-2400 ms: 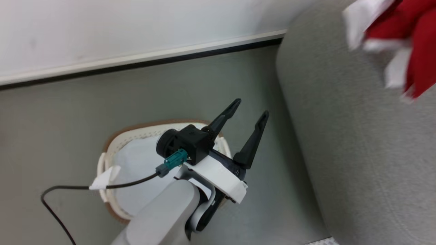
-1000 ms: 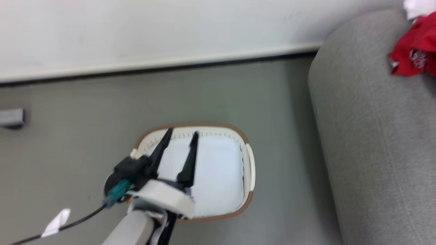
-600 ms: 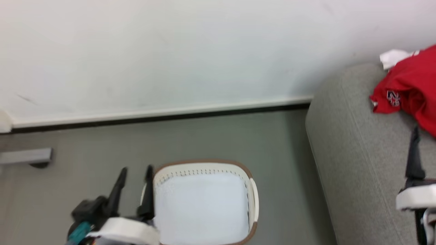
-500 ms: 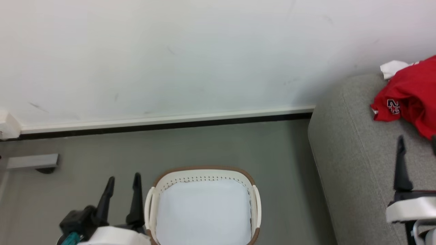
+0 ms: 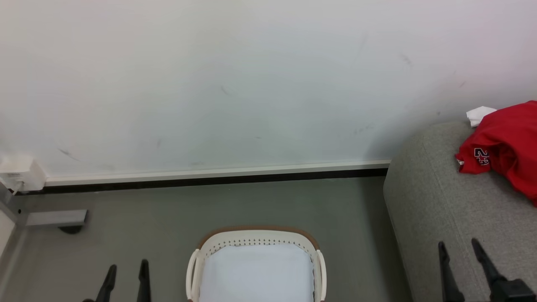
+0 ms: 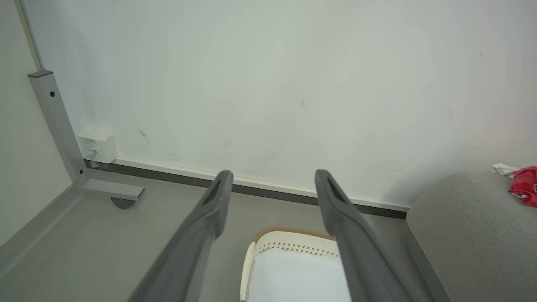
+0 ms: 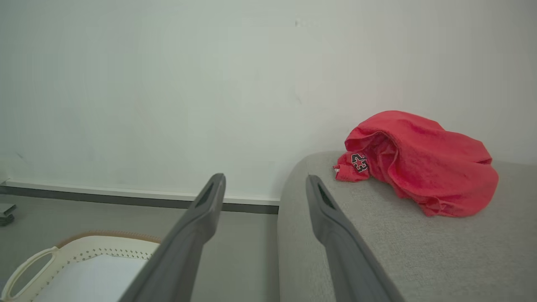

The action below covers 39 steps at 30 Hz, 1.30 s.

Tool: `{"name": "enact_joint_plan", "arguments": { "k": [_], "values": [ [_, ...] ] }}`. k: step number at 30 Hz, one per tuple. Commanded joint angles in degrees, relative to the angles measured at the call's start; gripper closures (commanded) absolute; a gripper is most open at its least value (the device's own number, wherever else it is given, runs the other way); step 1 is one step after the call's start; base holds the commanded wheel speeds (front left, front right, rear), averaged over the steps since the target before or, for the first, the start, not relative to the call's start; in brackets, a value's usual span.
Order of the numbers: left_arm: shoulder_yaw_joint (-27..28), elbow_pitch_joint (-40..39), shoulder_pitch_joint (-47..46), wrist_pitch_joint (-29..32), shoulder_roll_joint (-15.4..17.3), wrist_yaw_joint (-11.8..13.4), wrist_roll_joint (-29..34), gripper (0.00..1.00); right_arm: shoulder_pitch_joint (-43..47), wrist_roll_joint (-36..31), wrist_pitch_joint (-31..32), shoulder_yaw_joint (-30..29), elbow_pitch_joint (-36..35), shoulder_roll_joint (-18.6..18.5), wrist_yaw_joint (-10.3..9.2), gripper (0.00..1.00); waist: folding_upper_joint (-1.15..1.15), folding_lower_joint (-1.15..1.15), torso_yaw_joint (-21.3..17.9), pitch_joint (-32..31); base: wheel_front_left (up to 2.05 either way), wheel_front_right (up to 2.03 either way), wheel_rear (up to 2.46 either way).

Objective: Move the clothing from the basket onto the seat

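The red jersey (image 5: 507, 151) lies crumpled on the grey sofa (image 5: 436, 209) at the right, its dark number print facing out; the right wrist view shows the jersey (image 7: 419, 159) resting on the sofa (image 7: 398, 251). The cream basket (image 5: 258, 268) with a brown rim stands on the floor at bottom centre, holding nothing but its pale base. My left gripper (image 5: 127, 268) is open at the lower left, beside the basket. My right gripper (image 5: 458, 247) is open at the lower right, over the sofa's front part, well short of the jersey.
A white wall with a pale skirting board (image 5: 209, 173) closes the far side. A grey metal frame foot (image 5: 54, 218) and a white wall box (image 5: 21, 172) sit at the left. Grey floor surrounds the basket.
The head camera has tilted up and turned, so the wall now takes most of the picture. Both grippers now appear near the bottom edge. The jersey, hanging at first, now lies on the sofa.
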Motion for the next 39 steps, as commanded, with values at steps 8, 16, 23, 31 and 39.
{"name": "enact_joint_plan", "arguments": {
  "k": [8,16,23,31,39],
  "values": [
    [1.5,1.0,2.1,0.0,-0.7,-1.5,2.8,0.00,1.2,1.0,0.1,2.8,4.8,-0.2,-0.14,0.00,-0.01,0.01,0.4,-1.1,0.00,0.00,0.00],
    [1.9,1.4,1.4,0.0,-0.8,-2.2,3.6,0.00,0.1,1.0,0.1,2.0,4.8,-0.2,-0.15,0.00,-0.01,0.01,0.7,-0.9,0.00,0.00,0.00],
    [1.4,1.4,1.0,0.0,-0.8,-2.3,2.4,0.00,0.0,1.3,0.1,2.4,4.0,-0.2,-0.15,0.00,-0.01,0.01,0.6,-0.7,0.00,0.00,0.00],
    [1.6,1.6,0.7,0.0,-0.8,-2.1,1.8,0.00,-0.2,1.4,0.1,3.0,3.2,-0.2,-0.15,0.00,-0.01,0.01,0.5,-0.6,0.00,0.00,0.00],
    [1.2,1.6,0.7,0.0,-0.8,-1.5,1.1,0.00,-0.4,1.5,0.1,3.3,2.6,-0.2,-0.15,0.00,-0.01,0.01,0.6,-0.4,0.00,0.00,0.00]
  ]
}}
